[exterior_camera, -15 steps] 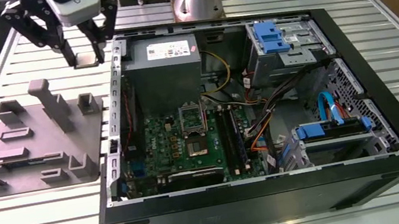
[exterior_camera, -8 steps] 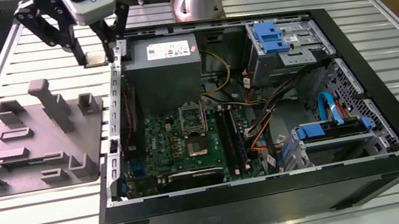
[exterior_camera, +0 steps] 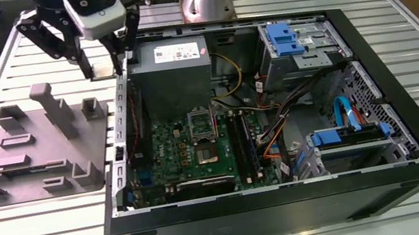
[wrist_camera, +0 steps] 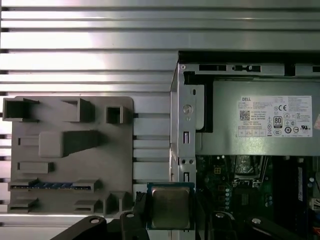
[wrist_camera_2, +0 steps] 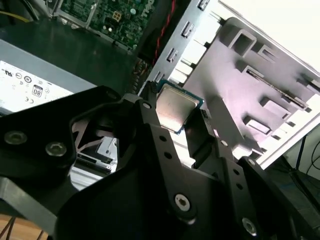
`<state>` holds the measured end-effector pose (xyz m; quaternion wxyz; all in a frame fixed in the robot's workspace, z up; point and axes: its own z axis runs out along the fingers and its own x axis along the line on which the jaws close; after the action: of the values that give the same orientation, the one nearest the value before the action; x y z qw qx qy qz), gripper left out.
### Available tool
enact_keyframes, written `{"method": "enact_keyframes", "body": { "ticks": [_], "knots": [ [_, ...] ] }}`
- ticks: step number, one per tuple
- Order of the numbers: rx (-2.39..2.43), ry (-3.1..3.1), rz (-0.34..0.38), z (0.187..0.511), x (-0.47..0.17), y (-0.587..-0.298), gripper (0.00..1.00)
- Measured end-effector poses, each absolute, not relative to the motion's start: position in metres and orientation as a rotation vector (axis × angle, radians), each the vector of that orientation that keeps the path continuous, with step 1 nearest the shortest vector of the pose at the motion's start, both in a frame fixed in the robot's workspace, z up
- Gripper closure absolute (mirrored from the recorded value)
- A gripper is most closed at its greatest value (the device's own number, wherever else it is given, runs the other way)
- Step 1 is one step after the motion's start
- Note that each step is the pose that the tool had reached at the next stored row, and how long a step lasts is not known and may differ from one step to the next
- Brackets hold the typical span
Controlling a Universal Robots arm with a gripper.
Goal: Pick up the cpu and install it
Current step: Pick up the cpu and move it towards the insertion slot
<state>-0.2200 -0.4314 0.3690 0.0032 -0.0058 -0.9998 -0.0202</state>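
Observation:
The cpu (wrist_camera: 170,206) is a small square chip with a silvery top, and my gripper (wrist_camera: 170,210) is shut on it by two opposite edges. In the second wrist view the cpu (wrist_camera_2: 175,106) sits between the black fingers (wrist_camera_2: 150,117). In the exterior view my gripper (exterior_camera: 105,69) hangs above the left wall of the open computer case (exterior_camera: 116,138), between the grey fixture and the power supply. The green motherboard (exterior_camera: 198,151) lies inside the case, its silver socket frame (exterior_camera: 200,122) raised.
A grey fixture plate (exterior_camera: 38,151) with raised blocks lies on the slatted table on the exterior view's left of the case. The grey power supply box (exterior_camera: 172,66) fills the case's back corner. Blue drive brackets (exterior_camera: 285,39) and cables (exterior_camera: 277,119) crowd the right half.

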Motion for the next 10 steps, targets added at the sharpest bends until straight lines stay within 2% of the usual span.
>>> {"method": "enact_keyframes", "body": {
  "ticks": [10],
  "knots": [
    [-0.018, -3.134, -0.063, 0.365, -0.177, -0.432, 0.53]
  ]
}}
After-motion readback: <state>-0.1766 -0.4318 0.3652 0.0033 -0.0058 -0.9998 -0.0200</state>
